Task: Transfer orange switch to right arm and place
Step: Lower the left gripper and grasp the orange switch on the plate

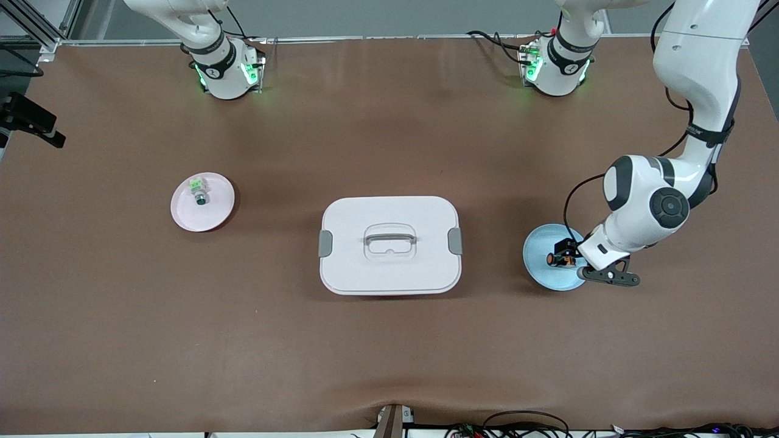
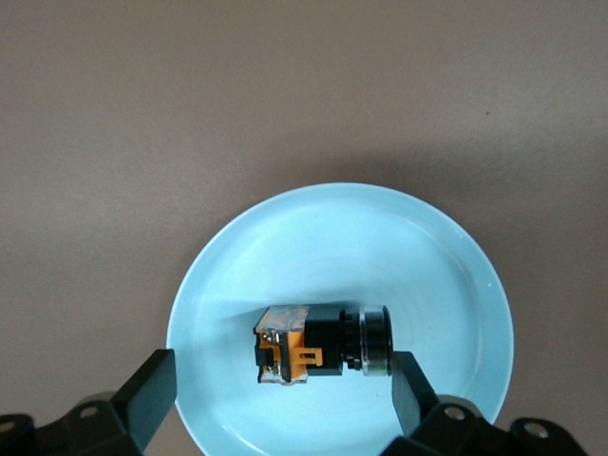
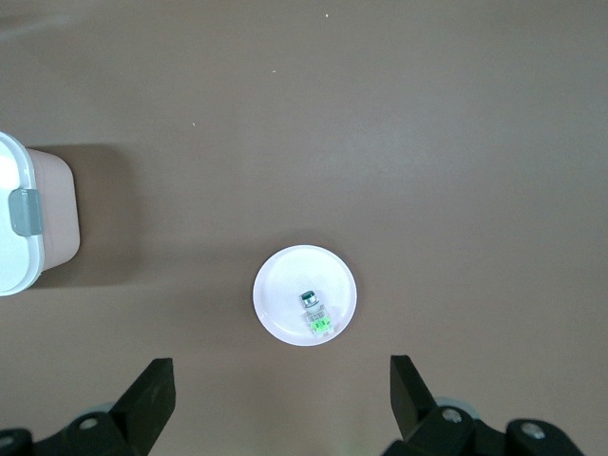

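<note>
The orange switch (image 1: 555, 259) lies on its side on a light blue plate (image 1: 541, 275) toward the left arm's end of the table. In the left wrist view the switch (image 2: 318, 342) shows a black body, an orange band and a dark cap end, lying on the plate (image 2: 380, 237). My left gripper (image 1: 565, 254) is low over this plate and open. Its fingers (image 2: 152, 389) stand on either side of the switch without clamping it, the gripper (image 2: 283, 385) off-centre over it. My right gripper (image 3: 280, 385) is open and empty, high over the table near a pink plate (image 3: 280, 285); its fingers show at the left edge of the front view.
The pink plate (image 1: 216, 213) toward the right arm's end holds a clear switch with a green cap (image 1: 199, 190), also in the right wrist view (image 3: 314, 312). A white lidded box with grey clips (image 1: 389, 244) stands at mid-table; its corner shows in the right wrist view (image 3: 14, 228).
</note>
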Available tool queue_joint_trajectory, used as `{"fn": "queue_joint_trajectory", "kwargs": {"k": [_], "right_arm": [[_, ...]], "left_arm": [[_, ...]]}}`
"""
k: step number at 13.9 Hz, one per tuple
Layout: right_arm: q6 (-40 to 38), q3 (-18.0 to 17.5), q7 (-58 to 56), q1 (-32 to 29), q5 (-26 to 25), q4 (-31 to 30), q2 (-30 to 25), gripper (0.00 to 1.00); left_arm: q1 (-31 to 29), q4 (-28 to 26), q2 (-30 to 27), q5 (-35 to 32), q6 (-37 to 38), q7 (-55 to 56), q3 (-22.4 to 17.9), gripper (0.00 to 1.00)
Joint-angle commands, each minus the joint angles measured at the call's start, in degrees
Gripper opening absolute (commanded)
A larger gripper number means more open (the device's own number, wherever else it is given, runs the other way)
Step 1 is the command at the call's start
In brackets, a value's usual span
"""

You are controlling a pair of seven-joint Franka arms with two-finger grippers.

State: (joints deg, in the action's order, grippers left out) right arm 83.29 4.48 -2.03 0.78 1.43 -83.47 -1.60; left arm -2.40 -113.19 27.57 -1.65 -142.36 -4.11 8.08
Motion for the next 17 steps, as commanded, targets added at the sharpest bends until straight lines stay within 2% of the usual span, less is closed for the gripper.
{"fn": "queue_joint_trajectory", "kwargs": {"k": [1, 17], "right_arm": [[-0.8, -0.3, 0.8, -0.3, 0.3, 0.8, -0.1, 1.0], [-1.0, -0.3, 0.8, -0.3, 0.2, 0.8, -0.1, 1.0]], "left_arm": [[0.2, -0.7, 0.5, -0.9, -1.5, 0.8, 0.2, 1.0], [1.3, -0.3, 3.6, -0.6, -3.9, 1.0, 0.2, 1.0]]}}
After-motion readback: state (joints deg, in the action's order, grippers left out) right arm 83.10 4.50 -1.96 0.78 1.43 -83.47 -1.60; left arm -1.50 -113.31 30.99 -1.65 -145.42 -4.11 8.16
